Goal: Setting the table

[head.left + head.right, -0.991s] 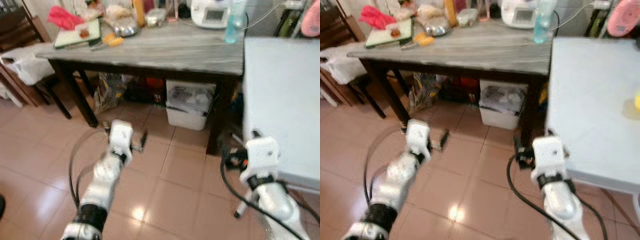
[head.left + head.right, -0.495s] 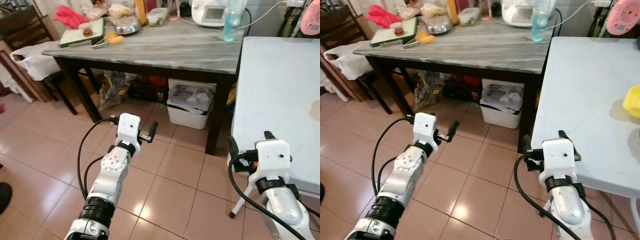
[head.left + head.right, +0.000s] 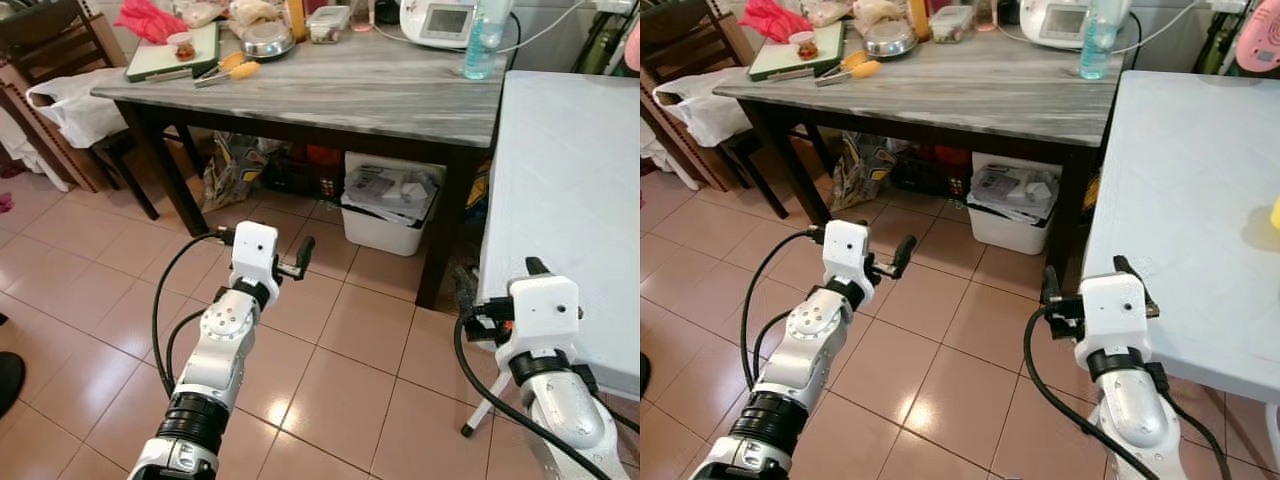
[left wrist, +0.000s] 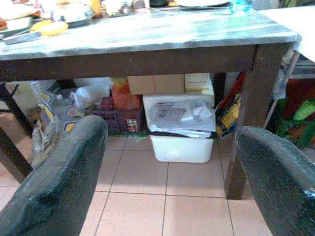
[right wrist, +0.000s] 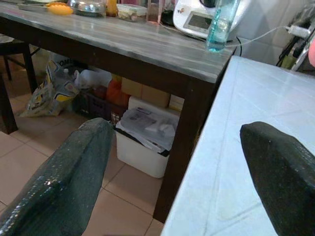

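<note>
A grey marbled table (image 3: 380, 95) stands ahead, and a white table (image 3: 570, 180) adjoins it on the right. At its far side the grey table carries a green cutting board (image 3: 165, 52), a steel bowl (image 3: 266, 40), an orange-handled tool (image 3: 235, 70), a clear container (image 3: 328, 22), a white appliance (image 3: 447, 20) and a blue bottle (image 3: 482, 45). A yellow bowl (image 3: 1275, 212) sits on the white table. My left gripper (image 3: 296, 262) hangs open over the floor tiles, short of the grey table. My right gripper (image 3: 1087, 275) is open beside the white table's near corner. Neither holds anything.
Under the grey table are a white bin (image 3: 388, 205), a crate and printed bags (image 3: 232, 170). A dark wooden chair (image 3: 60, 60) with a white plastic bag (image 3: 72, 100) stands at the left. A dark shoe (image 3: 10, 378) lies on the tiled floor (image 3: 340, 370).
The whole picture has shifted and sharpened as the camera moved. Both arms keep much the same raised pose, with both grippers open throughout.
</note>
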Available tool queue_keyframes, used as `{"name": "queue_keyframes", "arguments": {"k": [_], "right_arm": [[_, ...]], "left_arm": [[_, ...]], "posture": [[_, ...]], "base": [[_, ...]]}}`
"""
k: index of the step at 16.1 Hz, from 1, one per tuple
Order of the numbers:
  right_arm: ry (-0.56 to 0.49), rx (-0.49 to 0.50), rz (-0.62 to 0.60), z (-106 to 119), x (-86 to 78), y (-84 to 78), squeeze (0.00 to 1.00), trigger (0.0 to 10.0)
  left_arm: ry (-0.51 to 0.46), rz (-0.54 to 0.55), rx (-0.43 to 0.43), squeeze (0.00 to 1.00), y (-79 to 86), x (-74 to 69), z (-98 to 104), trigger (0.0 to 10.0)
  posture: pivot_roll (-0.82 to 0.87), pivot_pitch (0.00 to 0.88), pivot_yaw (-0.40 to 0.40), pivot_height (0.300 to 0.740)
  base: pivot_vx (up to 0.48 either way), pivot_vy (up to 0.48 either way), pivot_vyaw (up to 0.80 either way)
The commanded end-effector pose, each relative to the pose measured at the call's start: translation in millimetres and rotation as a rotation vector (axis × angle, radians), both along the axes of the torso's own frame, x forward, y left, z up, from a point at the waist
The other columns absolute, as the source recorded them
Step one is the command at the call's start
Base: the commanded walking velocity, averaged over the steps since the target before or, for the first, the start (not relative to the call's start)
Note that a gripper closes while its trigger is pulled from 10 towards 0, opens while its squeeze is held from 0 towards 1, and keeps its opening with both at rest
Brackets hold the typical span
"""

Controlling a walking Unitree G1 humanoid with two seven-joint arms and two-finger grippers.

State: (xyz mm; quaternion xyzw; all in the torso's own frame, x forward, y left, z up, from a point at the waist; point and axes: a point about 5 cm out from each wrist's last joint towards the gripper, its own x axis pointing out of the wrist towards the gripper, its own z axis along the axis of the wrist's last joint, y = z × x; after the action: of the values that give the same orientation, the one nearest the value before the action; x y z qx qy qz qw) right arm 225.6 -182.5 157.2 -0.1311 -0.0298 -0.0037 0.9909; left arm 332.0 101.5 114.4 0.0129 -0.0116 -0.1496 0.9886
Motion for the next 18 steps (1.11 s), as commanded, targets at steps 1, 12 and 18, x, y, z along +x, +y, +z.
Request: {"name": "queue_keyframes", "arguments": {"k": [1,12,18], "right_arm": [[0.017,-0.001,0.02,-1.8,3.3,0.9,0.0,10.0],[0.02,-0.061,0.277,5.5,49.5,29.5,0.0,10.0],[0.134,0.012,0.392,-30.7,51.8,54.1,0.0,10.0]], "left_arm": [[0.002,0.033,-0.011,0.0,6.5,-0.6,-0.9,10.0],[-0.061,0.163,-0.038,0.0,15.2,-7.2,2.1,10.0],[-0.096,0.305,0.01,0.0,48.8,-3.3,5.3,10.0]], "posture": [[-0.3,0.053,0.079,0.74],[-0.25,0.0,-0.021,0.74],[-0.13,0.0,-0.034,0.74]], "base": [[0.0,0.0,0.0],[0.0,0.0,0.0],[0.0,0.0,0.0]]}}
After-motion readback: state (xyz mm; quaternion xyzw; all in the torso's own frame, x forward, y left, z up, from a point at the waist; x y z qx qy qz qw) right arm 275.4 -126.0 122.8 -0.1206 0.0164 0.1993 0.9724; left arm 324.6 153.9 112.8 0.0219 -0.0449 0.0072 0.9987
